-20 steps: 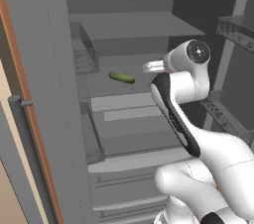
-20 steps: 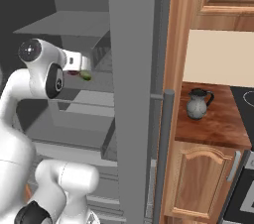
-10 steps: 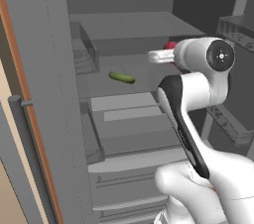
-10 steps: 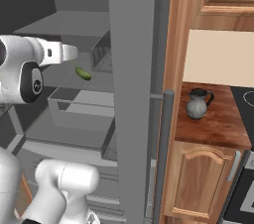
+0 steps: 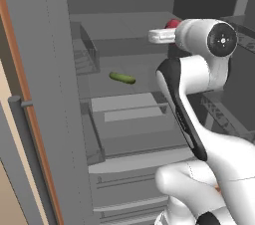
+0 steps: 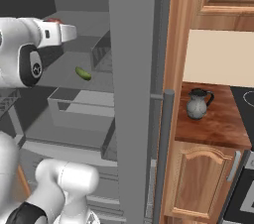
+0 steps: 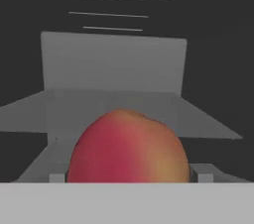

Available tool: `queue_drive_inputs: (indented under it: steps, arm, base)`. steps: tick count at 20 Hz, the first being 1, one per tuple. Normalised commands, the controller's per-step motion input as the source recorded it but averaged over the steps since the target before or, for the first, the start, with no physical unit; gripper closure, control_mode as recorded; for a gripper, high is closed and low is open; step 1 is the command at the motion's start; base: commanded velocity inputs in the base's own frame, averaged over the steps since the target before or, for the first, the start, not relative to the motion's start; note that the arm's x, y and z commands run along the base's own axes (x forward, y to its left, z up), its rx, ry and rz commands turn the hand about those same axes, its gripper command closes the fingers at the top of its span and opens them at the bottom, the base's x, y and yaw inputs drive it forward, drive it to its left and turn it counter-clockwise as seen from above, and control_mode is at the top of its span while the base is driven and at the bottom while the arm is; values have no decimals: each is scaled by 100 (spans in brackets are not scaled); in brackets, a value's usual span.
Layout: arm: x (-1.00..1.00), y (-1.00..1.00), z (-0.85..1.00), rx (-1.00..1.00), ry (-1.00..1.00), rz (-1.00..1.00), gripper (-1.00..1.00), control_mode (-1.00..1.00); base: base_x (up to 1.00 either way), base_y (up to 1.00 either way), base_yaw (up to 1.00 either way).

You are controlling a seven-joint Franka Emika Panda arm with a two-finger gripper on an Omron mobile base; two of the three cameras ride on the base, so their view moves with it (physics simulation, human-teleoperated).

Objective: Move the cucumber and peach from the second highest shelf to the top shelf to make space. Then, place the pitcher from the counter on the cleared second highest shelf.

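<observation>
The peach [image 7: 128,147], red with a yellowish patch, sits close between my fingers in the hand view. My gripper [image 5: 171,25] is shut on it and holds it at the height of the top shelf [image 5: 119,24], near that shelf's right side; a red sliver of the peach [image 6: 54,20] peeks over the hand. Alone on the second highest shelf lies the dark green cucumber [image 5: 122,77], left of and below my hand, also seen as the cucumber [image 6: 83,73]. The grey pitcher [image 6: 197,104] stands on the reddish-brown counter [image 6: 213,131].
The open fridge door [image 5: 50,94] stands at the left with a wire bin [image 5: 85,50] on it. A drawer box [image 5: 130,115] sits under the cucumber's shelf. The stove [image 6: 246,114] borders the counter on the right.
The arm has risen and carried the peach from the second shelf's level up to the top shelf's level. The cucumber has stayed put.
</observation>
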Motion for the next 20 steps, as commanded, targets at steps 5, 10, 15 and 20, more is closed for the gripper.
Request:
queue_drive_inputs:
  steps: [5,10,15,20]
  arm:
    - [66,0,8,0,15,-1,100,-100]
    - [79,-11,-13,0,17,0,100,-100]
    - [80,-15,-31,0,10,0,100,-100]
    - [86,-11,-25,0,6,0,100,-100]
  base:
    - [0,0,0]
    - [0,0,0]
    - [0,0,0]
    - [0,0,0]
